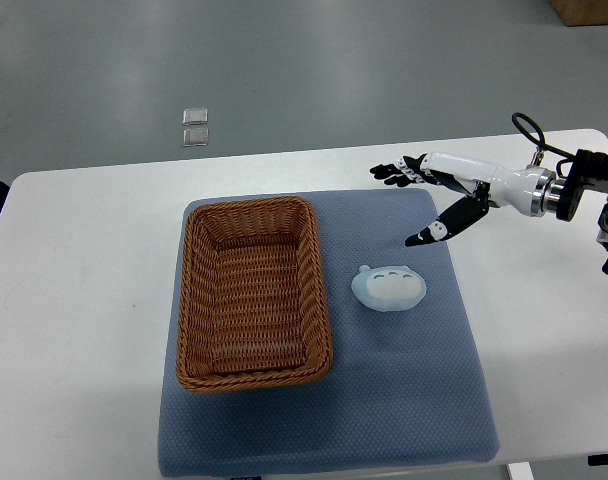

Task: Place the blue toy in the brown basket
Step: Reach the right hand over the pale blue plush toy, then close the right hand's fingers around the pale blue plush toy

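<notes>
Blue toy [389,288] is lying on the mat [424,400], just right of the empty basket [252,292], clear for pickup. Right hand [431,198] is hovering beyond it, fingers spread wide, holding nothing, apparently readying a grasp.

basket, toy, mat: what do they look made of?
Brown basket: woven wicker or rattan by the look, matte, with visible braided strands.
Blue toy: probably soft plush or foam, pale and matte with rounded edges; can't tell which.
Blue mat: looks like textured fabric or foam, with a fine dotted weave.
</notes>
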{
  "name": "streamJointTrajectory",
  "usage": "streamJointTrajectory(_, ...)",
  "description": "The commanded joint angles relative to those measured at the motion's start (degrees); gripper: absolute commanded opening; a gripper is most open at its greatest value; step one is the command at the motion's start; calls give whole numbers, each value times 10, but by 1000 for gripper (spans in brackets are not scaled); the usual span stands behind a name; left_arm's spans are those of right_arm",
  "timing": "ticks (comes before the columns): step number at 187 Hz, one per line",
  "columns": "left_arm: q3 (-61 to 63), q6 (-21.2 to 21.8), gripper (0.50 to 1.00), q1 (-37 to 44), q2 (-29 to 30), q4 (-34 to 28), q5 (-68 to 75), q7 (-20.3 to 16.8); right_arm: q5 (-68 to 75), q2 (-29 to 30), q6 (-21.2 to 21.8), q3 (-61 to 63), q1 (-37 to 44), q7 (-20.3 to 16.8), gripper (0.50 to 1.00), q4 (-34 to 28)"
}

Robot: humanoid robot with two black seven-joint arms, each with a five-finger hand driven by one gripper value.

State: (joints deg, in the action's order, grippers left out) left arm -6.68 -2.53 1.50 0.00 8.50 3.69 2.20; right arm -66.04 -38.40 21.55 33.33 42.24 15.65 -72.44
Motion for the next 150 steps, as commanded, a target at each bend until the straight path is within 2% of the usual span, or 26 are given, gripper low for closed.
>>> streamJointTrajectory(1, 0, 0, 1000, 0, 0, 0, 0, 0, -29, -9, 10, -24, 0, 1, 924, -20)
streamJointTrajectory(45, -1, 0, 1000, 0, 0, 0, 0, 0, -97, 1, -2, -56, -4, -1, 924, -23)
streamJointTrajectory(93, -1, 0, 1000, 0, 0, 2, 0, 1, -109, 10, -9, -81, -5, -1, 913, -21)
streamJointTrajectory(126, -1, 0, 1000, 0, 0, 1, 0, 0, -132, 26, -42, -100, -8, -1, 901, -14)
streamJointTrajectory(150, -1, 0, 1000, 0, 0, 1, 0, 0, -137, 39, -69, -110, -8, -2, 868, -2)
